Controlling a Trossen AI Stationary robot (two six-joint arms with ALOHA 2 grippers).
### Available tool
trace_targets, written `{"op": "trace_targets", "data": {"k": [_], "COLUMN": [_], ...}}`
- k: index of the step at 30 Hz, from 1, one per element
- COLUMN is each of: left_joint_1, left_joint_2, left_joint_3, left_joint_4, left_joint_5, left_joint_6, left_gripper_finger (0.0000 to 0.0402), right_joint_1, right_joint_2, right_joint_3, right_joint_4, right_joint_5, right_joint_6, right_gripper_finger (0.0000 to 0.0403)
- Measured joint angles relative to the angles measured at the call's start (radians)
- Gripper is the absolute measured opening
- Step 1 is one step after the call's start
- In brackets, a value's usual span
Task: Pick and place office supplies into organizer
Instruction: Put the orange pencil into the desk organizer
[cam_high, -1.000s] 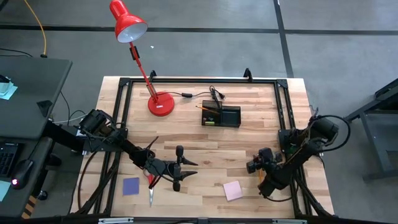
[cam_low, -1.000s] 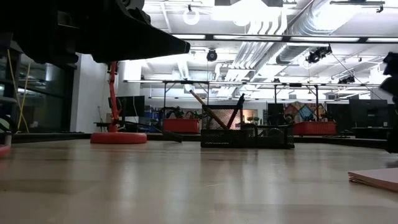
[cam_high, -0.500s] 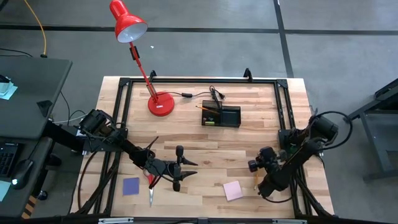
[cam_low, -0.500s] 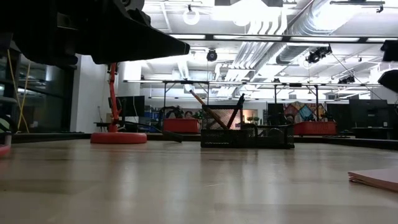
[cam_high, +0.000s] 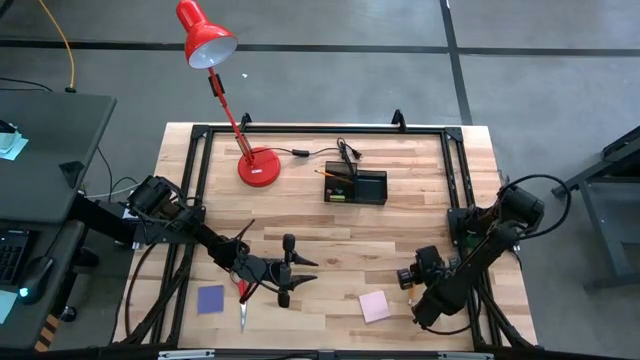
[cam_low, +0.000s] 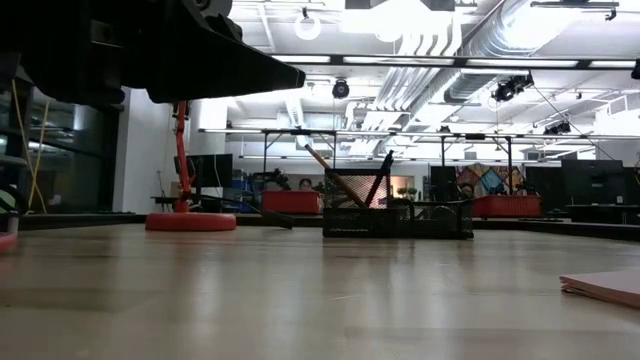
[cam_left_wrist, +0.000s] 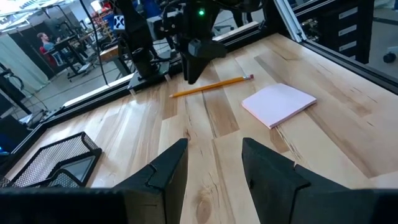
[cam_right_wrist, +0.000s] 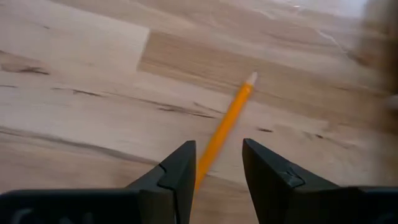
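Note:
My right gripper (cam_high: 411, 287) is near the table's front right, part open above an orange-yellow pencil (cam_right_wrist: 227, 121); the left wrist view shows the pencil (cam_left_wrist: 214, 85) below it. A pink sticky pad (cam_high: 374, 306) lies flat just left of it. Left of centre, my left gripper (cam_high: 300, 272) stands open and level, holding nothing. Red-handled scissors (cam_high: 242, 305) and a blue-purple pad (cam_high: 210, 299) lie by it. The black organizer (cam_high: 356, 187) stands at the far middle with pens leaning in it. My right gripper has the pencil's shaft (cam_right_wrist: 208, 155) below its two fingers, nearer the end opposite the eraser. The fingers come steeply from above. The eraser end (cam_right_wrist: 250, 78) sticks out beyond the fingers. The pencil lies flat on the wood.
A red desk lamp (cam_high: 258, 165) stands at the far left, its cord running to the organizer. A black frame (cam_high: 455, 200) rails the table's sides. Bare wood lies between the two grippers and the organizer.
My right gripper has risen and drawn toward the table's near edge, tipping as it went, with nothing between its fingers. In the low view its arm has gone up out of the picture's right edge.

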Motion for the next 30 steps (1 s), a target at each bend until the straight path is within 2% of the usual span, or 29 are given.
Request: {"op": "trace_targets", "data": {"k": [8, 30], "left_joint_1": [0.000, -0.001], "left_joint_2": [0.000, 0.000], "left_joint_3": [0.000, 0.000], "left_joint_4": [0.000, 0.000], "left_joint_5": [0.007, 0.018], "left_joint_6": [0.000, -0.004], "left_gripper_finger": [0.0143, 0.0143], "right_joint_1": [-0.005, -0.014], "right_joint_2": [0.039, 0.079], "right_joint_3": [0.001, 0.001], "right_joint_4": [0.018, 0.053], "right_joint_5": [0.009, 0.040], "right_joint_6": [-0.003, -0.031], "right_gripper_finger": [0.0118, 0.0028]}}
